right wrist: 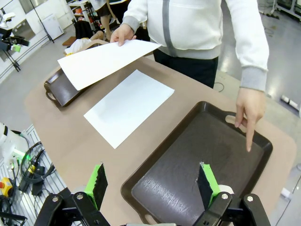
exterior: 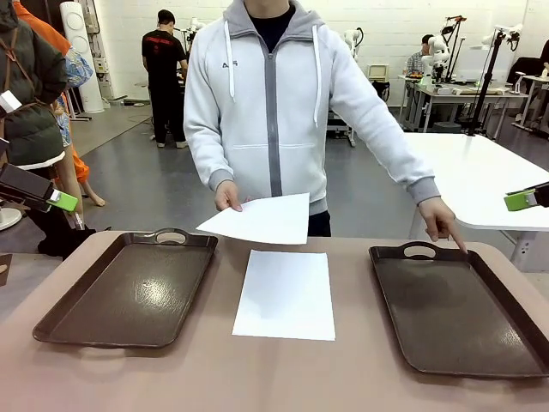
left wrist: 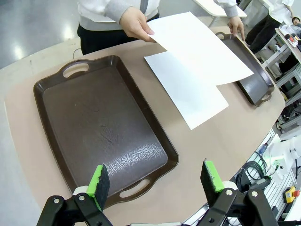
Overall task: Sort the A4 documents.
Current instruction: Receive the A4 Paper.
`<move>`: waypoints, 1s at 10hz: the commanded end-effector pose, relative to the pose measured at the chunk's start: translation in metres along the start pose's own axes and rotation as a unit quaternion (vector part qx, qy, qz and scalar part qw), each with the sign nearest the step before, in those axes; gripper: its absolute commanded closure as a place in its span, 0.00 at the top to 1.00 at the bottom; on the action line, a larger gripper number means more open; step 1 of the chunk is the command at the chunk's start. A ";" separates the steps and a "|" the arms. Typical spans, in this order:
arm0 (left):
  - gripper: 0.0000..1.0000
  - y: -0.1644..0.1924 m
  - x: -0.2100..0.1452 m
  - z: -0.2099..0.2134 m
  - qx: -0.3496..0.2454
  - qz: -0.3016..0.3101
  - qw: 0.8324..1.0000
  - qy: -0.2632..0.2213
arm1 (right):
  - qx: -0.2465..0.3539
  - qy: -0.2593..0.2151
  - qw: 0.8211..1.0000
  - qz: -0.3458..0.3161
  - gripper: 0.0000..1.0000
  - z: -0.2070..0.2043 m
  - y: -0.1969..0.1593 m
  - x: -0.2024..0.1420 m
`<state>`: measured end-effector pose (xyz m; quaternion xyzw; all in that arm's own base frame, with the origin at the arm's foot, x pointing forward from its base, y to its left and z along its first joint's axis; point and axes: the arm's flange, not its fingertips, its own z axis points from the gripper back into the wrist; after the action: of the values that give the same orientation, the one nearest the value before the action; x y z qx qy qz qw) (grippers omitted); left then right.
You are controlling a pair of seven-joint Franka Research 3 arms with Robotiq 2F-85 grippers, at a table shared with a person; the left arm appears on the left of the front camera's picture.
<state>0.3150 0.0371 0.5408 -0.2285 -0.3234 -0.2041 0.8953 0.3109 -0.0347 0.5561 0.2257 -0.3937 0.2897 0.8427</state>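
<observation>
Two A4 documents are out, both plain white. The first sheet [exterior: 285,294] lies flat on the table [exterior: 343,378], in the gap between the left tray [exterior: 129,287] and the right tray [exterior: 455,313], touching neither. The second sheet [exterior: 262,220] is up in the air over the table's far edge, pinched at one corner by the person's holding hand [exterior: 227,196] (in the left wrist view it overlaps the far end of the first sheet). The person's pointing hand [exterior: 442,219] aims an index finger down at the handle end of the right tray; whether the fingertip touches it I cannot tell. The robot's left hand [left wrist: 155,181] hangs over the near handle of the left tray, its green pads wide apart and gripping nothing. The robot's right hand [right wrist: 153,183] hangs over the near end of the right tray, likewise spread wide.
</observation>
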 end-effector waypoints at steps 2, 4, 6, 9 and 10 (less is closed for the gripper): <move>1.00 0.000 0.000 0.001 -0.008 -0.004 1.000 -0.004 | 0.008 -0.001 1.000 0.004 1.00 -0.001 0.000 -0.001; 1.00 0.000 0.000 0.001 -0.008 -0.004 1.000 -0.004 | 0.008 -0.001 1.000 0.004 1.00 -0.001 0.000 -0.001; 1.00 0.000 0.000 0.001 -0.008 -0.004 1.000 -0.004 | 0.008 -0.001 1.000 0.004 1.00 -0.001 0.000 -0.001; 1.00 0.000 0.000 0.001 -0.008 -0.004 1.000 -0.004 | 0.008 -0.001 1.000 0.004 1.00 -0.001 0.000 -0.001; 1.00 0.000 0.000 0.001 -0.008 -0.004 1.000 -0.004 | 0.008 -0.001 1.000 0.004 1.00 -0.001 0.000 -0.001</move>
<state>0.3150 0.0371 0.5408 -0.2285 -0.3234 -0.2041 0.8953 0.3109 -0.0347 0.5561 0.2257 -0.3937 0.2897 0.8427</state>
